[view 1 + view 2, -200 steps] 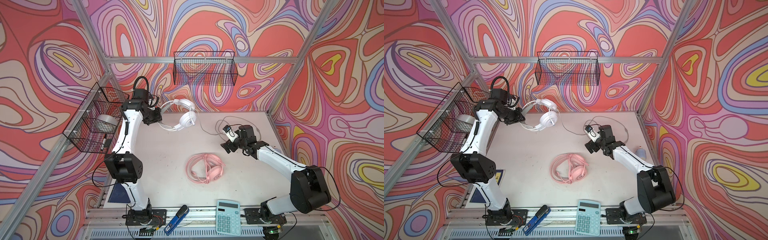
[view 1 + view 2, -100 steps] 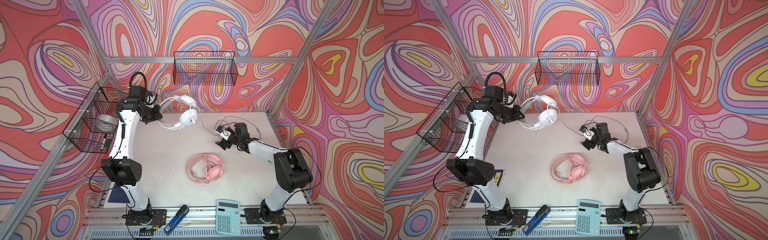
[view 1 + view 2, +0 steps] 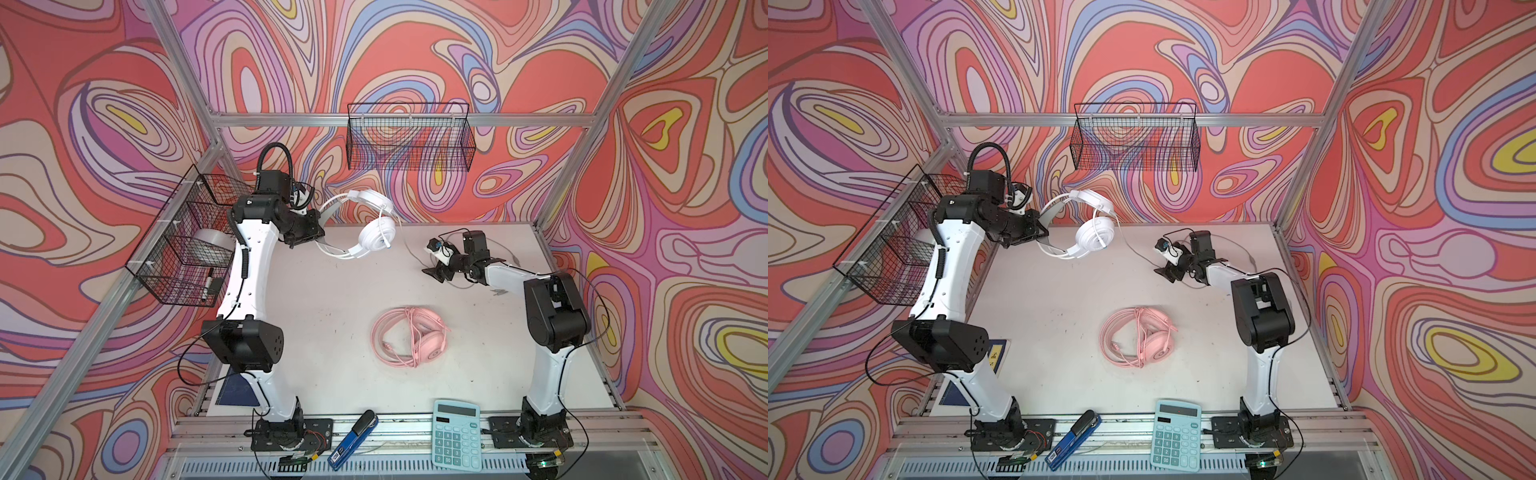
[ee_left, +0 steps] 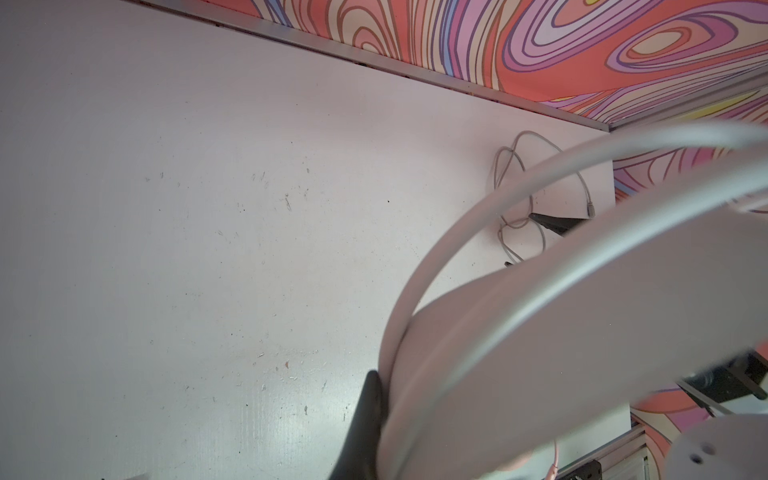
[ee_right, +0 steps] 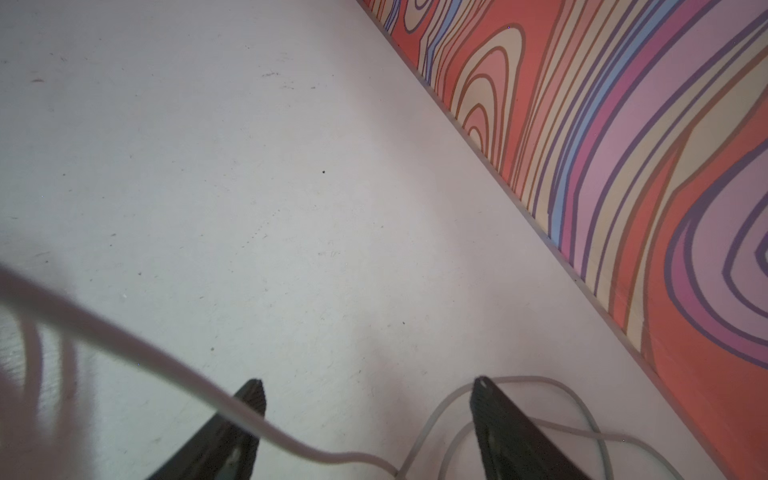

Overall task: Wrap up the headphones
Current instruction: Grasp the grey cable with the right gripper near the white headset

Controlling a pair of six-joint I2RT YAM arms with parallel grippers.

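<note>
Right hand (image 5: 368,386) narrowed over grey cord (image 5: 166,365), pink headphones (image 3: 409,336) nearby.

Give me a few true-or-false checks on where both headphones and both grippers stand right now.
1. The left gripper is shut on the headband of the white headphones. True.
2. The white headphones rest flat on the table. False: they are held up above it.
3. The right gripper is open, close to the grey cord. True.
4. The pink headphones hang from the right gripper. False: they lie on the table, and neither gripper touches them.
5. The calculator sits in the back wire basket. False: it lies on the front rail.
</note>
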